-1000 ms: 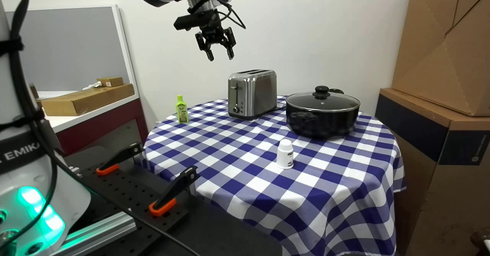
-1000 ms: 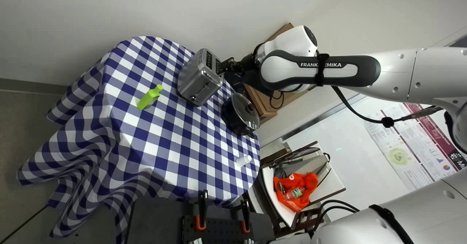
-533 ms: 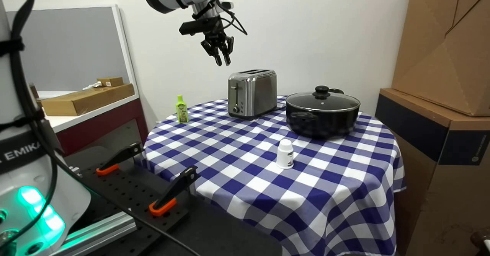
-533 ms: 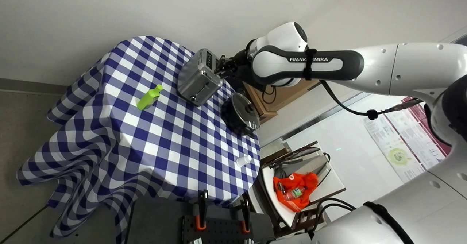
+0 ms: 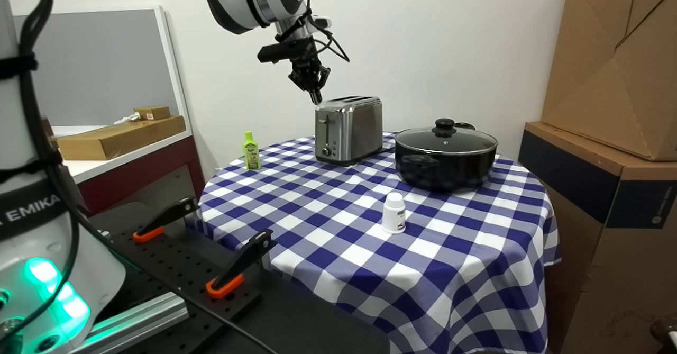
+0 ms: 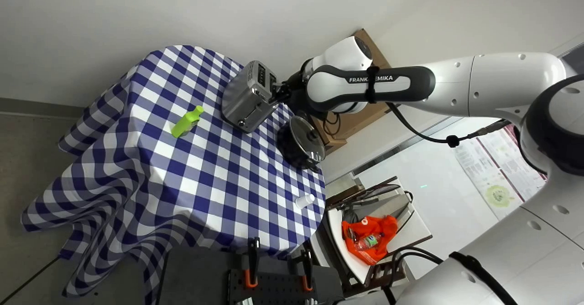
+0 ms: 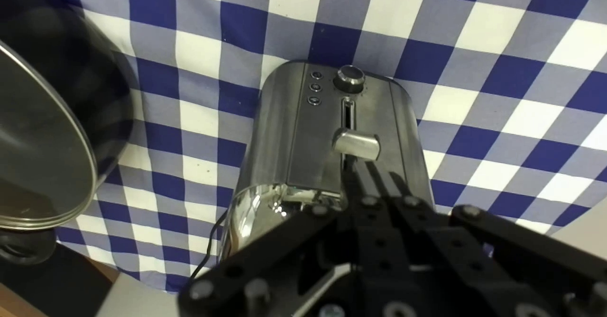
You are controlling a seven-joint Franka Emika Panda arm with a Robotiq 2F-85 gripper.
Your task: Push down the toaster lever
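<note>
Clear access: the tablecloth (image 5: 317,206) area in front of the toaster (image 5: 365,129) and its lever (image 7: 358,145). A gap separates the toaster from the pot (image 5: 447,171), which bounds one side; the green bottle (image 5: 252,153) stands apart opposite. The knob (image 7: 350,77) protrudes below the lever.

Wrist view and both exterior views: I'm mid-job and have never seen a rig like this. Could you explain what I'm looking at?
The machine is a single robot arm ending in a black gripper, which works like a two-fingered hand. Both exterior views are taken from outside the robot; the wrist view is taken from the arm's end, looking past the gripper at the toaster. On the checked cloth stand the toaster, a lidded pot, a green bottle and a white bottle. Nothing is held: the gripper is shut near the toaster's lever, but not gripping it.
</note>
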